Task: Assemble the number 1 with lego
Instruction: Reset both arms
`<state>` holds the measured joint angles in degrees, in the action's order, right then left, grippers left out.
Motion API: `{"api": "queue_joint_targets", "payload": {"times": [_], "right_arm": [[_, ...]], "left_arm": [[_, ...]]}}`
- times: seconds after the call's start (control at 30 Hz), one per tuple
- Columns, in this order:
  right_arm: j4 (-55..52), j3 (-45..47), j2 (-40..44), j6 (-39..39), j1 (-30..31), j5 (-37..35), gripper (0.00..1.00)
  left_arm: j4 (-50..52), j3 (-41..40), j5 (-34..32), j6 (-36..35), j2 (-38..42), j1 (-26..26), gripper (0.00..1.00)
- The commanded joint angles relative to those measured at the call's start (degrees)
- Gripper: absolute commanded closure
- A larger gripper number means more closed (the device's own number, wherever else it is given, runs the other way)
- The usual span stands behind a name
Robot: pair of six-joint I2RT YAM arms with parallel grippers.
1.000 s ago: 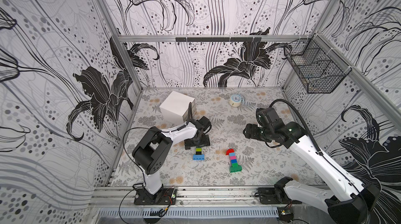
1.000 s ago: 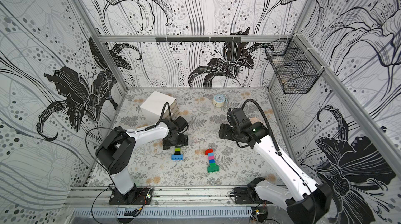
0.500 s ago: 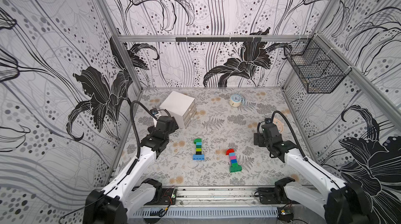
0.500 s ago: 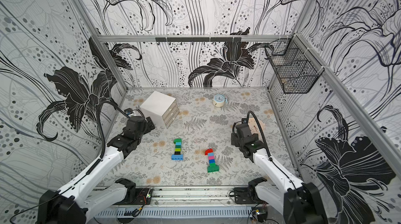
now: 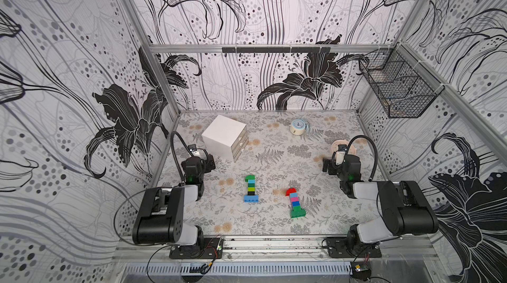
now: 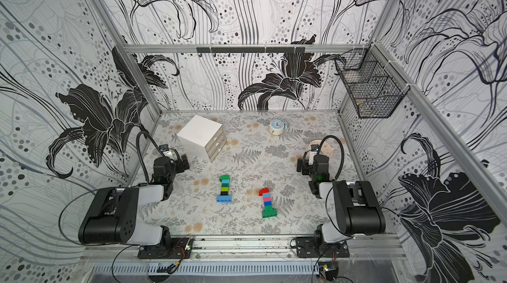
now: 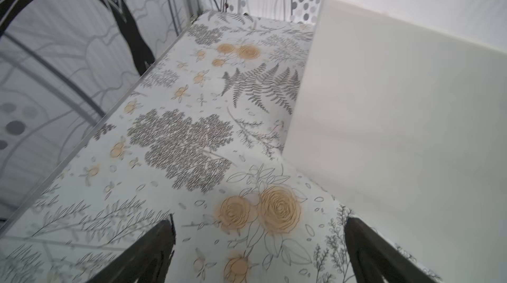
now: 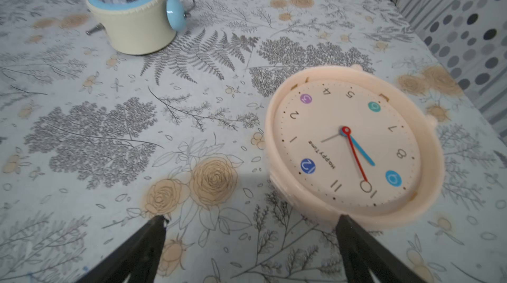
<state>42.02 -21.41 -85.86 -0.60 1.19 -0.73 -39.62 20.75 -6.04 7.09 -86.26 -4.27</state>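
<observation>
Two lego figures shaped like a 1 lie flat on the table in both top views. The left lego figure [image 5: 250, 189] [image 6: 225, 189] runs from a dark green top through light blue, lime and black to a blue base. The right lego figure [image 5: 294, 203] [image 6: 267, 203] has a red top, light blue, pink and blue bricks and a green base. My left gripper [image 5: 210, 161] [image 7: 258, 221] is open and empty at the table's left side, far from the lego. My right gripper [image 5: 326, 165] [image 8: 251, 217] is open and empty at the right side.
A white drawer box [image 5: 225, 137] [image 7: 397, 117] stands just beyond my left gripper. A pink clock [image 8: 354, 144] lies face up close to my right gripper. A cream and blue alarm clock [image 5: 297, 126] sits at the back. A wire basket [image 5: 397, 89] hangs on the right wall.
Both arms have pulled back from the middle of the table to its sides and folded low. My left gripper has left the left lego figure. The lego figures lie as before.
</observation>
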Motion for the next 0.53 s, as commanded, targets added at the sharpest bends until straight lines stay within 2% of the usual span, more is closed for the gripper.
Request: {"api": "queue_joint_targets", "payload": {"times": [0.0, 0.1, 0.5], "right_arm": [[6.60, 0.43, -0.18, -1.73, -0.13, 2.19, 0.00], [5.90, 0.11, -0.08, -1.76, -0.14, 2.48, 0.00], [5.48, -0.17, -0.14, -1.77, -0.13, 2.41, 0.00]], "left_arm": [[-12.67, -0.09, 3.17, -1.46, -1.33, -1.09, 0.00], [-13.51, -0.98, -0.21, -0.73, -0.94, -1.00, 0.00], [-13.63, -0.59, -0.02, -1.03, -1.57, -0.56, 0.01]]}}
